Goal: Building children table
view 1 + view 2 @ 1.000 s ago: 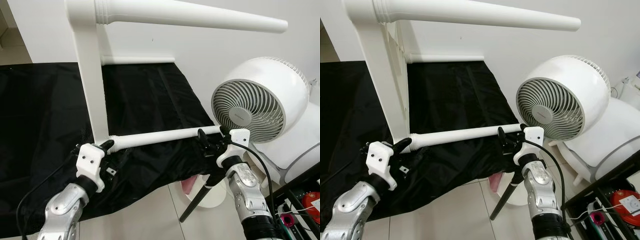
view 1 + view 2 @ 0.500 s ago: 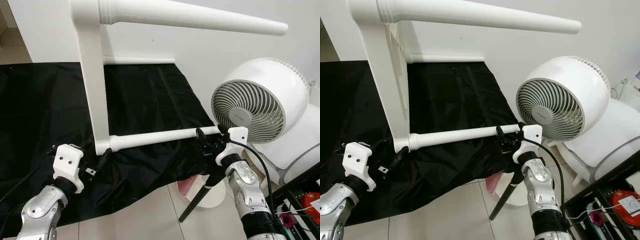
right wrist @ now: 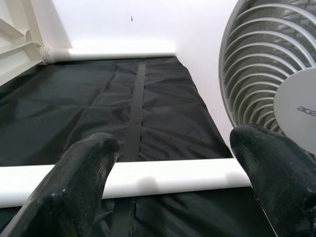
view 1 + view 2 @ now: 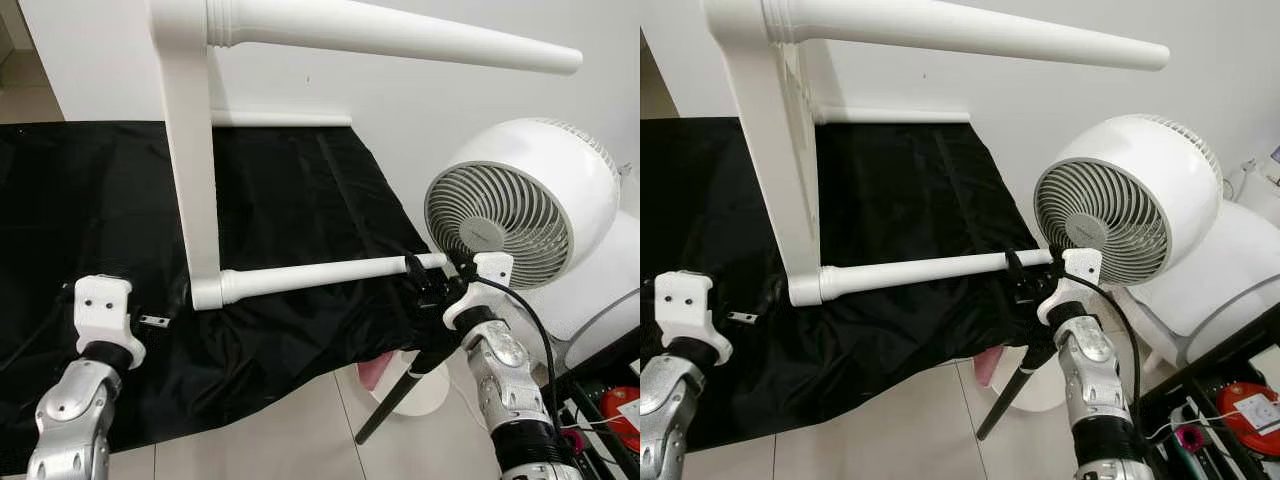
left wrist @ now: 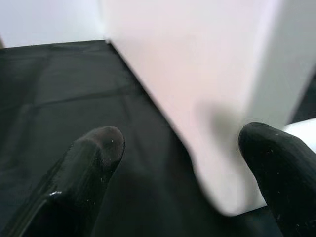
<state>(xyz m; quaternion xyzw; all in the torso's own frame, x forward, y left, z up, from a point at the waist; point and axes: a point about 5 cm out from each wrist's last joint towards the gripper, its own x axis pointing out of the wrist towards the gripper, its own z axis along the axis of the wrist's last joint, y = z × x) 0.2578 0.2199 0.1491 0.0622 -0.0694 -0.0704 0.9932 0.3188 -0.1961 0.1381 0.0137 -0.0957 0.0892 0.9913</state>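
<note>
On the black sheet (image 4: 300, 200) before the robot, the white children's table (image 4: 190, 150) stood tipped on its side, its top on edge as a flat upright slab and its legs pointing to the robot's right. The lower front leg (image 4: 320, 277) ran level just above the sheet, from its ribbed collar at the slab's bottom corner toward the fan. The upper leg (image 4: 400, 35) tapered across the top of the head views, and a far leg (image 4: 280, 120) lay along the base of the white wall (image 4: 400, 110).

The right tool (image 4: 432, 283) was at the free end of the lower front leg. In the right wrist view its two black fingers (image 3: 84, 163) were spread wide, with the leg (image 3: 148, 180) crossing between them; neither could be seen pressing on it, so the tool was open and held nothing.

The left tool (image 5: 177, 158) sat low beside the slab's bottom corner, apart from it in the head views. Its fingers (image 5: 94, 153) were parted, one over the sheet and the other in front of the blurred white slab (image 5: 197, 89); whether that one touched the slab could not be told.

A white round fan (image 4: 520, 205) stood just beyond the leg's tip, over pale floor tiles (image 4: 280, 430). A rounded white object (image 4: 610, 290) sat behind the fan.
</note>
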